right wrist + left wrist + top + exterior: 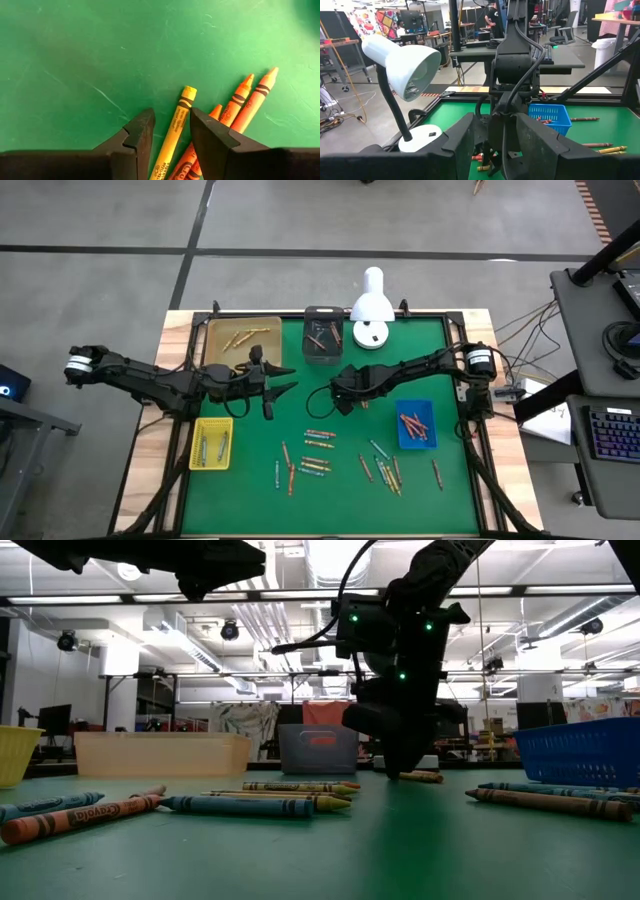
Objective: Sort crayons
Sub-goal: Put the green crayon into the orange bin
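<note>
A yellow crayon (176,130) lies between the right gripper's (171,131) narrowing, not-yet-closed fingers on the tabletop (75,55); orange crayons (245,107) just beside it may get nudged or pinched along.

Overhead view straight down, low view level across the green mat (330,480), both sharing it.

Grey concrete floor (100,220); white desk lamp (372,308); ceiling strip lights (330,560).
</note>
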Controlling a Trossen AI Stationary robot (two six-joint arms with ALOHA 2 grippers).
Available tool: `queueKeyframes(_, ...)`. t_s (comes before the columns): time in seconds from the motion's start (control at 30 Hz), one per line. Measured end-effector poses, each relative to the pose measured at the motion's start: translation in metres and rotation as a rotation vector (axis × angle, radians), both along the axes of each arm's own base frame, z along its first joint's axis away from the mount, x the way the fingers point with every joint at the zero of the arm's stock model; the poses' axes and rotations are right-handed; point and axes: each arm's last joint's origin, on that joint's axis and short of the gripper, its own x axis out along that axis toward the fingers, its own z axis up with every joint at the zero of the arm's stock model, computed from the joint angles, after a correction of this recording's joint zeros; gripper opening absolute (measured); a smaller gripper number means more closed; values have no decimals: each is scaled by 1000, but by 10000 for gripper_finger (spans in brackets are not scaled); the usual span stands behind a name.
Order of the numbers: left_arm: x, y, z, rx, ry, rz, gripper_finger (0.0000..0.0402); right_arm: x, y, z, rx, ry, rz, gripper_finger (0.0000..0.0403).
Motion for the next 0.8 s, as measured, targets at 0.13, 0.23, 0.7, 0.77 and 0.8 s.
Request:
queueKeyframes(0.13, 0, 0, 0, 0, 0, 0, 131, 1, 0, -3, 2, -25, 9, 107)
queueKeyframes(0.23, 0, 0, 0, -6, -2, 0, 131, 2, 0, -6, 6, -54, 11, 93)
queueKeyframes(0.7, 0, 0, 0, -47, -12, 2, 131, 3, 0, -10, 7, -111, 29, 20)
queueKeyframes(0.77, 0, 0, 0, -48, -12, 1, 131, 4, 1, -10, 7, -121, 30, 16)
queueKeyframes(0.8, 0, 0, 0, -48, -12, 1, 131, 5, 2, -9, 5, -131, 32, 15)
